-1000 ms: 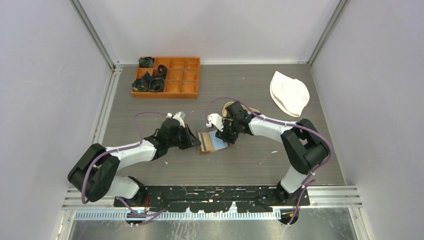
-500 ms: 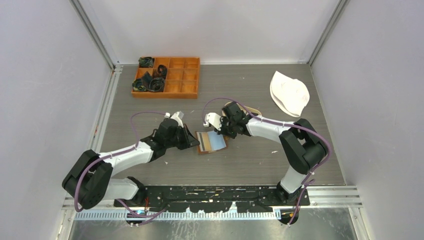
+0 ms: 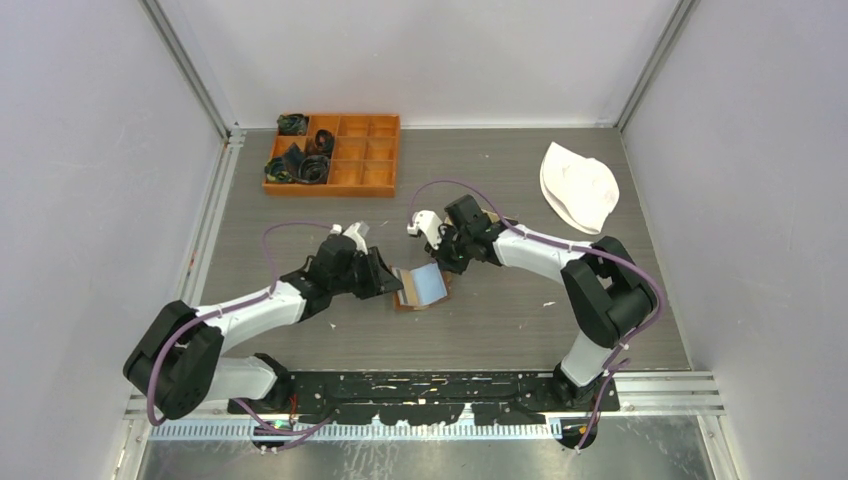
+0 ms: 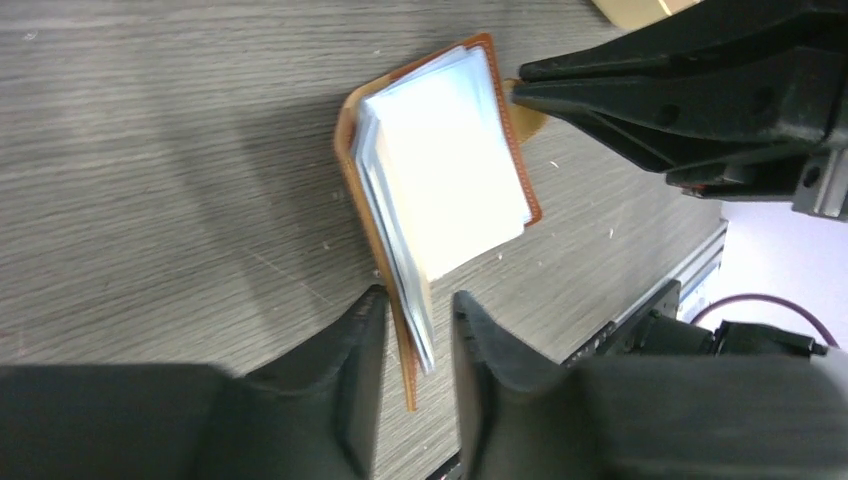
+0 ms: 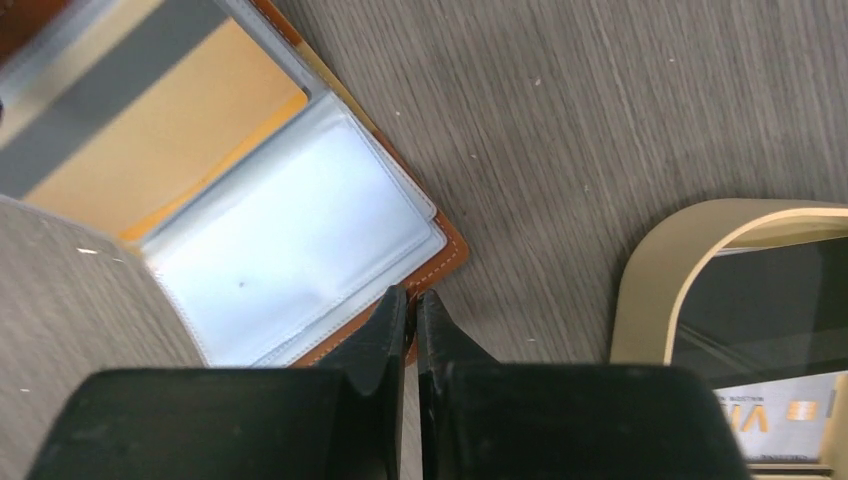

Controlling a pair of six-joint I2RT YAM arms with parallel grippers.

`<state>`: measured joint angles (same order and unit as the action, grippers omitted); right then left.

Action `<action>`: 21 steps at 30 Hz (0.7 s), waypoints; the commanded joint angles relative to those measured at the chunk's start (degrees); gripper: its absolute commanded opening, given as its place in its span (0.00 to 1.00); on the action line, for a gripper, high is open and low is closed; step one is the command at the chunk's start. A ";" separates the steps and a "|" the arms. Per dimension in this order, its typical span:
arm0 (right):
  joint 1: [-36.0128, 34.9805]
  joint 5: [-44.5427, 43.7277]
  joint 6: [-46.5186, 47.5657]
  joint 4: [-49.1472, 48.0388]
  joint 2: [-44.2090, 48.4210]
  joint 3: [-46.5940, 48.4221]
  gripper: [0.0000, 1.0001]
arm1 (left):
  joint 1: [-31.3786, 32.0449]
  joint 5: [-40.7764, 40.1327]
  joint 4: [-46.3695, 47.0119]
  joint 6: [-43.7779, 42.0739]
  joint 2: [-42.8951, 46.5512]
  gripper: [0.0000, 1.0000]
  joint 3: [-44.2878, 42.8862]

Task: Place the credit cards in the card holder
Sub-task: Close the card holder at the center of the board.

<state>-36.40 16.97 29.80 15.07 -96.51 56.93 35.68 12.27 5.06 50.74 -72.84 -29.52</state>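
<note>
The brown card holder (image 3: pixel 420 288) lies open mid-table, with clear sleeves fanned up (image 4: pixel 450 180). My left gripper (image 4: pixel 415 310) is open a little, its fingers astride the holder's near edge; the leather cover rests against one finger and there is a gap to the other. My right gripper (image 5: pixel 411 300) is shut on the holder's opposite leather edge (image 5: pixel 450 255). A card with a grey stripe and orange face (image 5: pixel 150 130) sits under a sleeve. A black card (image 5: pixel 760 300) and a white-grey card (image 5: pixel 770 420) lie in the oval tan tray (image 5: pixel 650 290) beside my right gripper.
An orange compartment box (image 3: pixel 333 153) with dark items stands at the back left. A white cloth (image 3: pixel 578 185) lies at the back right. The arms' mounting rail runs along the near edge.
My right gripper has closed on the holder's edge. My left gripper has stayed at the holder's left edge.
</note>
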 commanded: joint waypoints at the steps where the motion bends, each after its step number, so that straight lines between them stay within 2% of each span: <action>1: 0.14 5.11 -7.36 -1.17 0.14 3.02 0.01 | 0.27 4.64 5.00 1.60 0.18 0.37 -3.07; 4: 0.62 6.65 -10.07 -1.68 -0.27 3.32 0.01 | 0.43 7.51 9.02 3.18 -2.59 0.44 -3.64; 8: 2.33 8.48 -13.61 -2.64 -0.18 3.46 0.01 | 1.20 10.33 15.48 5.06 -8.15 0.45 -5.12; 14: 6.54 12.24 -20.43 -4.66 0.10 2.97 0.01 | 3.38 10.48 20.94 5.68 -13.45 0.45 -7.55; 21: 8.13 12.77 -23.63 -4.68 -1.73 3.61 0.01 | 3.88 13.23 29.83 7.54 -20.63 0.46 -8.41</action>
<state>-28.34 27.33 9.76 12.84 -97.62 58.28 39.38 22.44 24.58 56.51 -90.45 -36.38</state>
